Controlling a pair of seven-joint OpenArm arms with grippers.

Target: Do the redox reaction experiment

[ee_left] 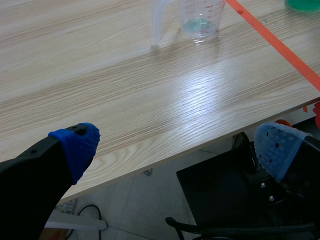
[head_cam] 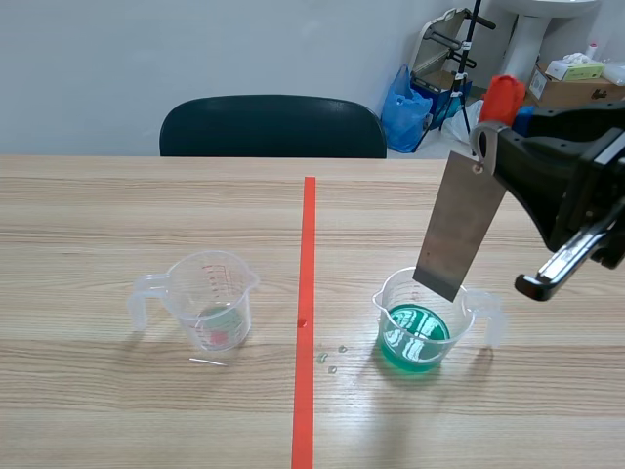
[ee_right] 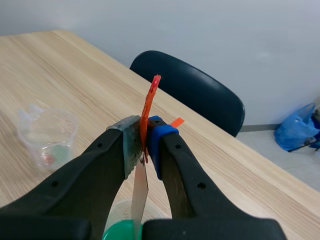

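A grey metal strip (head_cam: 459,227) with an orange-red tab (head_cam: 502,99) on top hangs tilted from my right gripper (head_cam: 485,139), which is shut on its upper end. Its lower edge is above the rim of a clear beaker of green liquid (head_cam: 420,327) and clear of the liquid. In the right wrist view the strip (ee_right: 140,192) runs down between the fingers of the right gripper (ee_right: 145,137) toward the green beaker (ee_right: 120,231). A second, almost empty beaker (head_cam: 210,303) stands left of the tape line. My left gripper (ee_left: 180,145) is open, off the table's near edge.
A dark chair (head_cam: 273,127) stands behind the table. A few drops (head_cam: 330,357) lie between the tape line (head_cam: 306,313) and the green beaker. The near table edge (ee_left: 165,155) crosses the left wrist view, with the empty beaker (ee_left: 200,17) far ahead of the gripper.
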